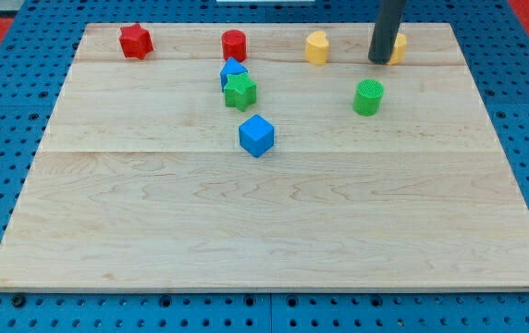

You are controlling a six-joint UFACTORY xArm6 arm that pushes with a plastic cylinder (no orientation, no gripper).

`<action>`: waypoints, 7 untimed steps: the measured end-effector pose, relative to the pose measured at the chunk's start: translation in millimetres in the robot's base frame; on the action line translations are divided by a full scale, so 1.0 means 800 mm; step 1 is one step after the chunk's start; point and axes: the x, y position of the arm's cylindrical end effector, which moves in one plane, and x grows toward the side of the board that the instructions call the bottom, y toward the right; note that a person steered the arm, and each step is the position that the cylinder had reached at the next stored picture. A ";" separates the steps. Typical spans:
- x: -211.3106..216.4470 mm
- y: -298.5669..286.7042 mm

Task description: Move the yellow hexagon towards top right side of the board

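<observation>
Left to right along the top of the board (274, 231): a red star (136, 41), then a red block (234, 44), maybe a cylinder. Just below that sits a blue block (232, 71), w/ a green star (240, 92) touching it at about 5 o'clock. A blue cube (256, 135) sits apart, lower down.

Next a yellow heart-ish block (316, 47). A green cylinder (368, 97) is at 4 o'clock from it.

Then my tip (379, 61). No pincer here, just a rod, so nothing to open or clench.

The yellow hexagon (399, 46) is at the top right, mostly hidden behind the rod. My tip touches its left side, at 9 o'clock, prob. so a push sends it right. Can't tell which way it points or its long axis.
</observation>
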 end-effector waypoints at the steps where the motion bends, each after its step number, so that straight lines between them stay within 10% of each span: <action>1: 0.000 0.001; 7: 0.049 -0.022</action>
